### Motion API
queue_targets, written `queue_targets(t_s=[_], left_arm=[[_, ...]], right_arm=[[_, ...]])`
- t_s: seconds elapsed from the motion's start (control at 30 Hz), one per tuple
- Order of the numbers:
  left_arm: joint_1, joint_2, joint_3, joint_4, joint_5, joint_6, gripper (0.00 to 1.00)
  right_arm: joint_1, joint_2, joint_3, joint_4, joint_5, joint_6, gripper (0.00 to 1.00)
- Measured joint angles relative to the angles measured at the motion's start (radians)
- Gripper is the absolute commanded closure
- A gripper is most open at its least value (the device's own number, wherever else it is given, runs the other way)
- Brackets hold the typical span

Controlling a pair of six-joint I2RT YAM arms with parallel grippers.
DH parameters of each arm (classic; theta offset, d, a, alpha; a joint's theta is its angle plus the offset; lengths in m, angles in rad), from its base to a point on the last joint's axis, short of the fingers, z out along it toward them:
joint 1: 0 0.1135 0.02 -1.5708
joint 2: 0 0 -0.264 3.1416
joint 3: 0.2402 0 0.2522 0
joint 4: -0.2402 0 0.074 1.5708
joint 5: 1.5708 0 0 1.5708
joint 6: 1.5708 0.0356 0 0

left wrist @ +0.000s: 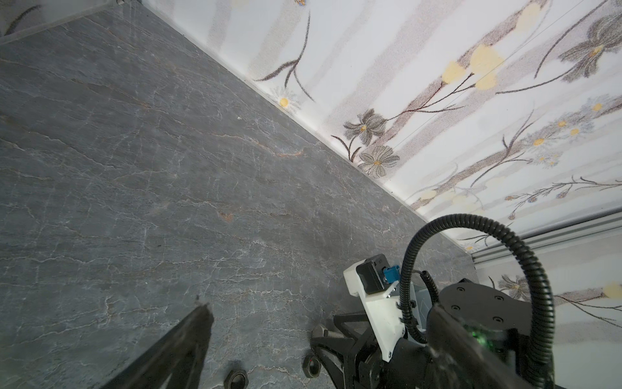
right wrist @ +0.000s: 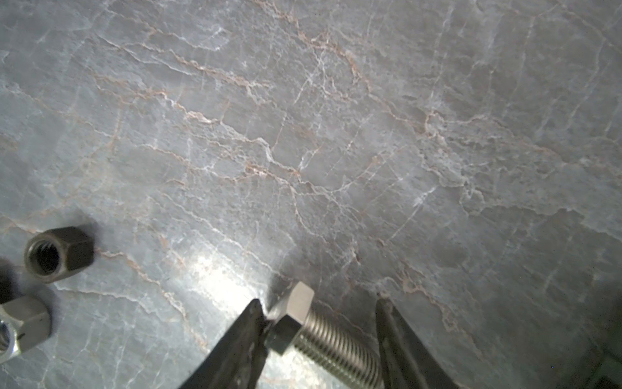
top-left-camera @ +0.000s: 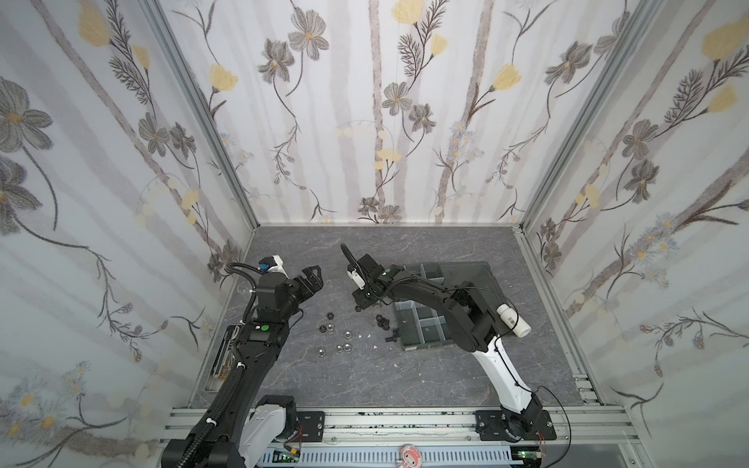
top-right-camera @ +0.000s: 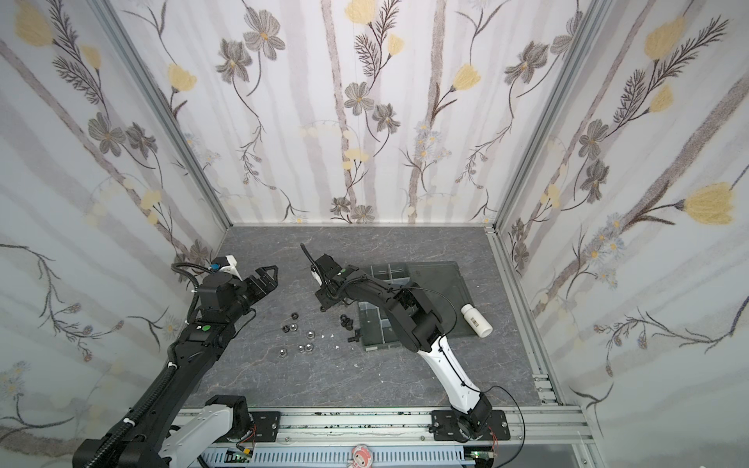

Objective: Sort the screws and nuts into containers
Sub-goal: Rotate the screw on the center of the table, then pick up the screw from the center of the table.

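Hex bolt sits inside right gripper, threaded end cut off; clamped or not, unclear. Left gripper spread wide.

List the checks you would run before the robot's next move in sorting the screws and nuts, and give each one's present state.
1. The screw sits between the right gripper fingers: ok.
2. Grip firm on the screw: cannot tell.
3. The organizer box has its lid open: ok.
4. The left gripper is open and away from the screw: ok.
5. The white bottle lies outside the compartments: ok.
6. All nuts sorted: not ok, several lie on the table.
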Motion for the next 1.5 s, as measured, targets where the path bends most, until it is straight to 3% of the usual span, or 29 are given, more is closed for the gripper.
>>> queue_targets(t_s=[0.53, 1.07, 1.2, 1.5], left_arm=[[0.000, -0.004, -0.002, 0.001, 0.000, 0.000, 0.00], [0.000, -0.018, -0.008, 0.006, -0.001, 0.000, 0.00], [0.000, -0.018, -0.008, 0.006, -0.001, 0.000, 0.00], [0.000, -0.024, -0.009, 0.005, -0.001, 0.000, 0.00]], right_arm=[[-0.061, 0.014, 0.029, -0.001, 0.031, 0.000, 0.51], [-0.055, 0.019, 0.024, -0.017, 0.031, -0.002, 0.51], [-0.055, 0.019, 0.023, -0.016, 0.034, -0.007, 0.55], [-0.061, 0.021, 0.025, -0.013, 0.037, -0.007, 0.80]])
